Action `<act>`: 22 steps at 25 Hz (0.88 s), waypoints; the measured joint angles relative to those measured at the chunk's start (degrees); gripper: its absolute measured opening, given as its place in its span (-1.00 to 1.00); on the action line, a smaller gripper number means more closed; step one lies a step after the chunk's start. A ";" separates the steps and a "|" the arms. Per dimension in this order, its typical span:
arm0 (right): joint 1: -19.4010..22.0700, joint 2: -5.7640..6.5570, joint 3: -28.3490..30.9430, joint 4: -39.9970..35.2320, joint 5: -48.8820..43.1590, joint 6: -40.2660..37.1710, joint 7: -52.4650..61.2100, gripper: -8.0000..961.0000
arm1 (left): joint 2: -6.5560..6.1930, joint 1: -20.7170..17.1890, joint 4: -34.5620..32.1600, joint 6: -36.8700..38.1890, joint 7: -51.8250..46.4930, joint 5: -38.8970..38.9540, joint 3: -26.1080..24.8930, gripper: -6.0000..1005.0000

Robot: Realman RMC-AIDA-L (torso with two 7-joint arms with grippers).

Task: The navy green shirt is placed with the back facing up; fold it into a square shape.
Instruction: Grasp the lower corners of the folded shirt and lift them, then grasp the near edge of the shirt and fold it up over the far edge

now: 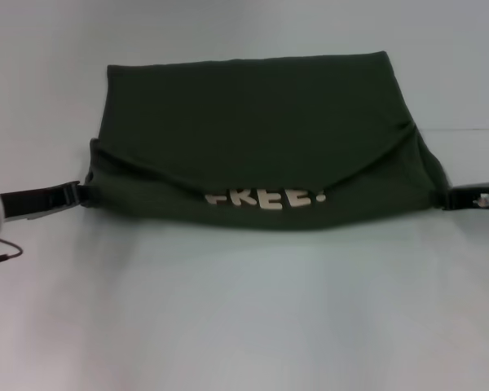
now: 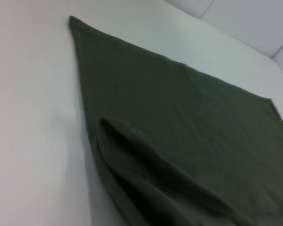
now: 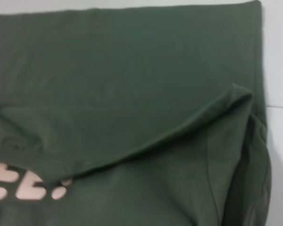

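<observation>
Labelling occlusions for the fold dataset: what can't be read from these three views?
- Pale lettering on the dark olive-green fabric shirt: head view, top covered by the folded-over layer.
- Same lettering: right wrist view, cut by the frame edge.
- Left gripper and right gripper: head view, tips meet the shirt's side edges; fingers closed on the fabric.
- Both wrist views: own fingers absent.

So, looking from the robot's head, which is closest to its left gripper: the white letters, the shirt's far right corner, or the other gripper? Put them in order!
From the left gripper, at the navy green shirt's left edge:
1. White letters, on the shirt's near middle.
2. Shirt's far right corner, at the back right.
3. Right gripper, at the shirt's right edge.
</observation>
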State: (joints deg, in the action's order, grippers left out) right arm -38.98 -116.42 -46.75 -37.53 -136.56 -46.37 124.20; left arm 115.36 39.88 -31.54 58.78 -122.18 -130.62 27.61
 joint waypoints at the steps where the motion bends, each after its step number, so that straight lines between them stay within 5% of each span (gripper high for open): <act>1: 1.07 -0.07 0.00 -1.50 0.69 -1.94 -0.03 -0.91 | -0.21 -0.46 -0.62 1.82 -0.33 -0.02 -0.29 -0.90; 11: 10.28 0.50 1.91 -10.70 6.80 -20.55 -3.68 -0.91 | -2.70 -4.24 -7.59 26.00 -2.96 -4.74 -7.77 -0.90; 16: 14.98 -0.36 9.59 -12.95 9.57 -31.18 -11.46 -0.91 | -3.46 -5.28 -8.94 34.93 -2.46 -9.67 -13.13 -0.90; 22: 18.94 0.10 19.18 -13.06 10.82 -46.71 -22.31 -0.91 | -4.15 -7.82 -11.78 43.29 -1.75 -11.06 -14.44 -0.90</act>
State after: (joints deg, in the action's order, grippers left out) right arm -20.04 -116.32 -27.57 -50.60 -125.74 -93.08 101.89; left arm 111.22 32.06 -43.31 102.08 -123.93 -141.68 13.16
